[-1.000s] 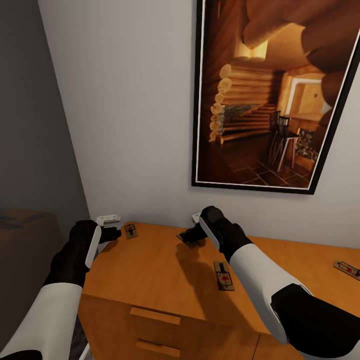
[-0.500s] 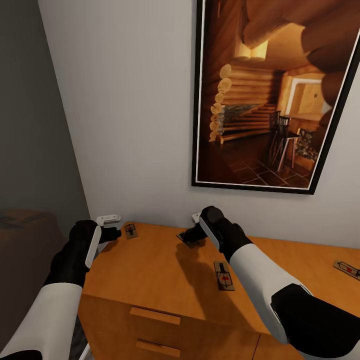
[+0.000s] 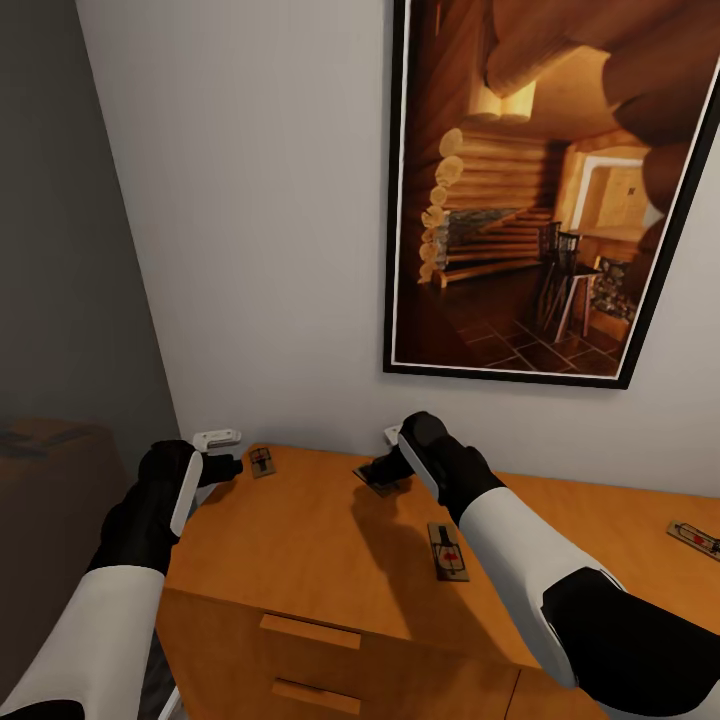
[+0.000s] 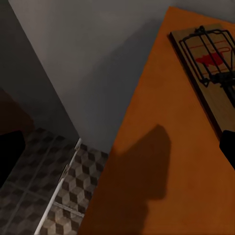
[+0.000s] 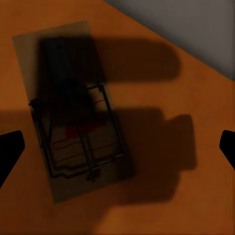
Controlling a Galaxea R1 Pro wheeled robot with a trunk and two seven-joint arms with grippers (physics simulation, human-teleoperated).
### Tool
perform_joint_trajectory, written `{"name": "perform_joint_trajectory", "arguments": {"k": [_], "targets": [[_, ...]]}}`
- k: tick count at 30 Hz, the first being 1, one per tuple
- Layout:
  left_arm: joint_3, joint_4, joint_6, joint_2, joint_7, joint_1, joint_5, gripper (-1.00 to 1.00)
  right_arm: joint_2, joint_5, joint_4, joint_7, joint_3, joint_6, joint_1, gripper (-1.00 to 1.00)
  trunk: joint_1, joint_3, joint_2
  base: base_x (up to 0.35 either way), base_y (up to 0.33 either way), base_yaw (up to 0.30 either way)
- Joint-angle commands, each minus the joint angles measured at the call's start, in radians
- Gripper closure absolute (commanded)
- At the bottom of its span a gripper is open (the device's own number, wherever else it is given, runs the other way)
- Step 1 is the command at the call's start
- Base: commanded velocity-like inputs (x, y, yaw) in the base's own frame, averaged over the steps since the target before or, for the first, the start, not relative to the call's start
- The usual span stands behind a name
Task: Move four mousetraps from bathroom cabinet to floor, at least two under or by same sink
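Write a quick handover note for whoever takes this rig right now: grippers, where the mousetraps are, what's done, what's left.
Left gripper: beside the back-left mousetrap, open or shut unclear.
Right gripper: open, above a second mousetrap, not gripping.
Third mousetrap lies mid-top; fourth mousetrap at the far right.
All four sit on the cabinet top.
Done: none moved.
Left: carry all four to the bathroom floor, two by the sink.

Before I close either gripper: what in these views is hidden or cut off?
- Head view: the mousetrap under the right gripper is mostly hidden by it.
- Head view: the far-right mousetrap is cut off by the frame edge.
- Left wrist view: the mousetrap runs past the edge.
- Left gripper: finger gap too small to judge.
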Motion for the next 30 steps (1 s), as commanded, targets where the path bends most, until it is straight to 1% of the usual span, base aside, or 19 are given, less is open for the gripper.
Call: {"name": "perform_joint_trajectory", "arguments": {"k": [1, 13, 24, 30], "targets": [[0.000, -0.001, 0.004, 0.000, 0.003, -0.001, 0.001, -1.00, 0.000, -0.007, 0.000, -0.004, 0.002, 0.003, -0.001, -1.00, 0.000, -0.001, -0.001, 0.000, 0.000, 0.000], [0.000, 0.000, 0.004, 0.000, 0.003, 0.000, 0.001, -1.00, 0.000, -0.006, 0.000, -0.004, 0.000, 0.003, -0.001, -1.00, 0.000, -0.001, -0.001, 0.000, 0.000, 0.012], [0.000, 0.000, 0.004, 0.000, 0.002, -0.001, 0.001, -1.00, 0.000, -0.006, 0.000, -0.003, -0.001, 0.003, -0.001, -1.00, 0.000, -0.001, -0.001, 0.000, 0.000, 0.170], [0.000, 0.000, 0.004, 0.000, 0.002, -0.001, 0.001, -1.00, 0.000, -0.006, 0.000, -0.003, -0.001, 0.003, -0.001, -1.00, 0.000, -0.001, -0.001, 0.000, 0.000, 0.073]]}}
